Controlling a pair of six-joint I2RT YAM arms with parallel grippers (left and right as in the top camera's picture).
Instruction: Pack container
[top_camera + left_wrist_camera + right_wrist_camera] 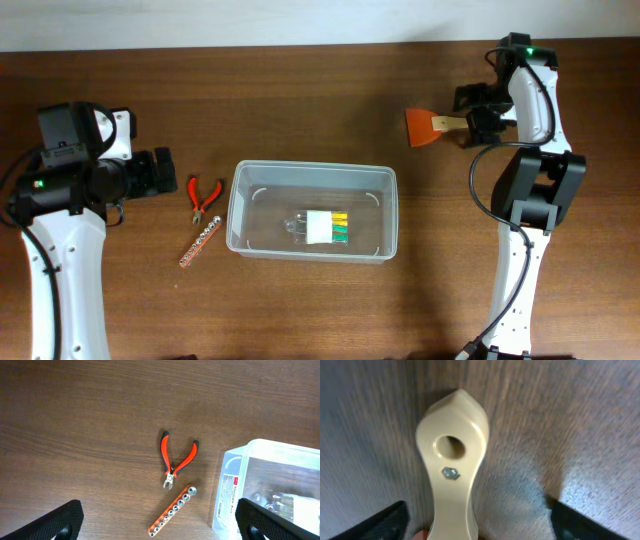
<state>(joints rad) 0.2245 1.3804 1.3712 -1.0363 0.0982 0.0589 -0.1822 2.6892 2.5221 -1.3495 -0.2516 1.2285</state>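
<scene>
Workshop table [300, 100]: pliers [205, 199], socket rail [198, 246]

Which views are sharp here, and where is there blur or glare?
Overhead: sharp, evenly lit, faint glints on the container. Left wrist: pliers and socket rail crisp. Right wrist: soft throughout, wood grain smeared around the cream handle.

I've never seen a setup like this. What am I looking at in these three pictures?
Two robot arms sit at a wooden table. The wide picture looks down from above; the other two come from cameras on each wrist. On the table lie red pliers, a strip of sockets, an orange scraper and a clear container with a small bundle inside. The left gripper hangs open near the pliers, holding nothing. The right gripper has its open fingers either side of the scraper's cream handle, not gripping it yet.
</scene>
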